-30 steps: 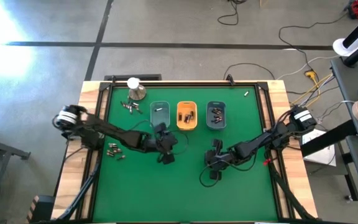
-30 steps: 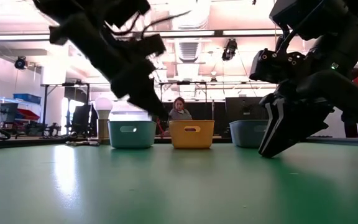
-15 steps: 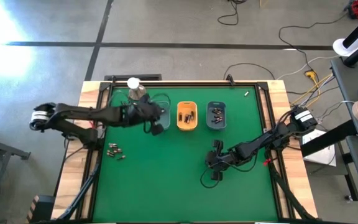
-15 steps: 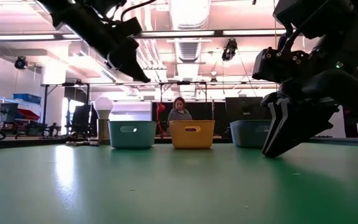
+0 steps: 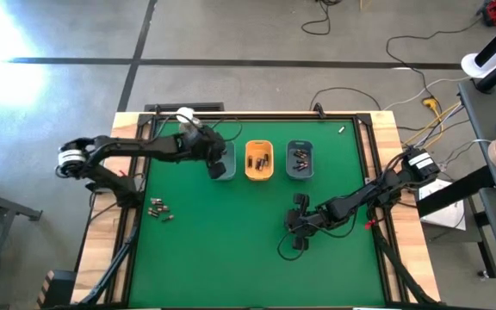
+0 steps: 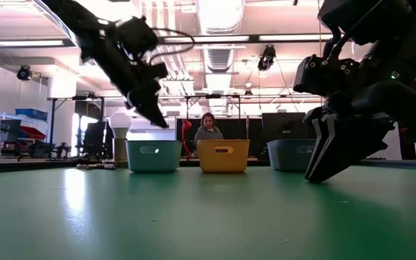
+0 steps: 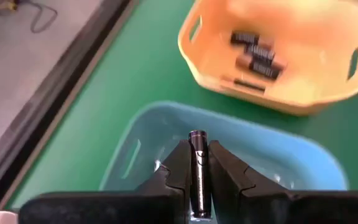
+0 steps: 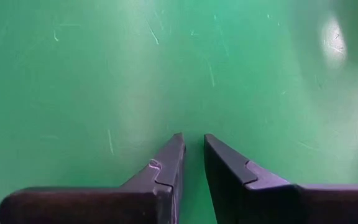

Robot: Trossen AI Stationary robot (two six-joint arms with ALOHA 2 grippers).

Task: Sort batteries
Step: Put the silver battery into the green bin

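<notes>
Hovering over tray: left gripper [image 5: 217, 164] clamps a slim dark cylindrical battery [image 7: 197, 169], above the pale blue plastic tray [image 5: 223, 171].

High view risk: release looks near; this tray sits just beside the orange plastic tray [image 5: 259, 175], so a drift right could mis-sort the cell.
High view count: three trays, with the grey-blue plastic tray [image 5: 300, 175] rightmost; two loose battery clusters, one by the near-left edge [image 5: 160, 208], one far left, partly hidden by the arm; single cells too small to count.
High view idle arm: right gripper [image 5: 296, 226] low over bare green table mat [image 5: 231, 258], near right of centre.

Low view risk: left gripper [image 6: 152, 112] hangs well above the tray rim [image 6: 152, 155]; dropped from there the cell may bounce out.
Low view count: three trays, two arms, one person far behind.

Left wrist view risk: battery sticks out past the fingertips [image 7: 180, 163], held by its sides only; could slip early.
Left wrist view count: roughly four batteries in the orange tray [image 7: 278, 93].

Right wrist view: right gripper [image 8: 191, 149] nearly closed, nothing between the jaws; zero batteries visible.
</notes>
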